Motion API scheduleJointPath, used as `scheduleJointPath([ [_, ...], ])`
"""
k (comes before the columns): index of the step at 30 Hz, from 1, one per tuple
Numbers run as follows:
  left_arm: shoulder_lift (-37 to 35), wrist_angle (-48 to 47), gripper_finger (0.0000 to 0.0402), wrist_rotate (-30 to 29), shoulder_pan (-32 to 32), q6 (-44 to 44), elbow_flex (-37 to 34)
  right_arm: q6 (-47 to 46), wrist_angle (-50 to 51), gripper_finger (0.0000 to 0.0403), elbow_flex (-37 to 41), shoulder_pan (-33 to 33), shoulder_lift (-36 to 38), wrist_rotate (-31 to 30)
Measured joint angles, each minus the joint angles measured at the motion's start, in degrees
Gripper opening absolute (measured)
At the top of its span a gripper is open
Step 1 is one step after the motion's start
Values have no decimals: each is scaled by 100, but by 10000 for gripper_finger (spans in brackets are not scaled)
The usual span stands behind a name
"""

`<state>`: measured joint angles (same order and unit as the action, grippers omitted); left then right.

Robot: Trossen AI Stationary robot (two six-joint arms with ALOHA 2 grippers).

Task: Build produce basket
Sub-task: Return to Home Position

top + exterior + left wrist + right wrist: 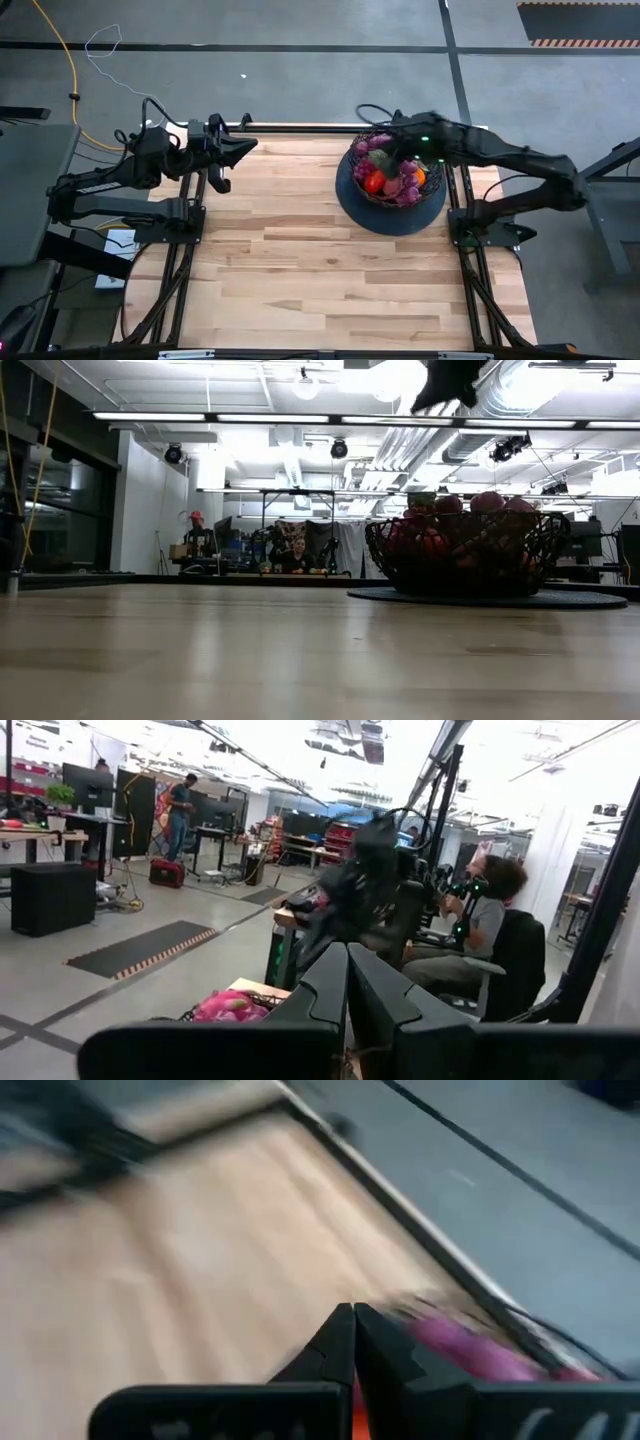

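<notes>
The black wire-mesh basket (391, 172) stands on its dark round disc base (388, 215) at the table's far right, and the low view shows the basket (466, 555) side-on. Produce (392, 170) fills it: purple grapes, red, orange and green pieces, heaped above the rim (470, 505). My right gripper (398, 128) hangs shut and empty above the basket's far edge, high in the low view (450, 385); its shut fingertips (353, 1325) have pink produce (460, 1345) below them. My left gripper (250, 148) is shut and empty at the far left, raised off the table, fingers (348, 975) together.
The wooden tabletop (320, 270) stretches bare from the basket toward the near edge and the left. Both arms' black frames (180, 230) stand at the table's sides. People sit and stand in the room beyond the far edge (297, 555).
</notes>
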<state>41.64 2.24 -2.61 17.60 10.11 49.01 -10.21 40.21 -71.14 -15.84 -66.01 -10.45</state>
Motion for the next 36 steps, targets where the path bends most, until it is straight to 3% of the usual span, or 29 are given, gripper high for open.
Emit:
scheduleJointPath([
  [4,36,-33,1,5,-2,25,0,-113,-1414,0,779,100,665,1048],
  [11,69,-230,0,106,-8,239,1,-431,-2884,0,2080,633,1534,1199],
  [26,99,-242,0,154,-93,579,0,-908,-2854,0,2333,2101,1807,334],
  [32,318,-221,0,-51,-758,580,-8,-908,-2880,0,2333,2342,1811,100],
  [36,401,404,0,-277,-1308,579,-441,-903,-2887,0,2333,2335,1811,94],
])
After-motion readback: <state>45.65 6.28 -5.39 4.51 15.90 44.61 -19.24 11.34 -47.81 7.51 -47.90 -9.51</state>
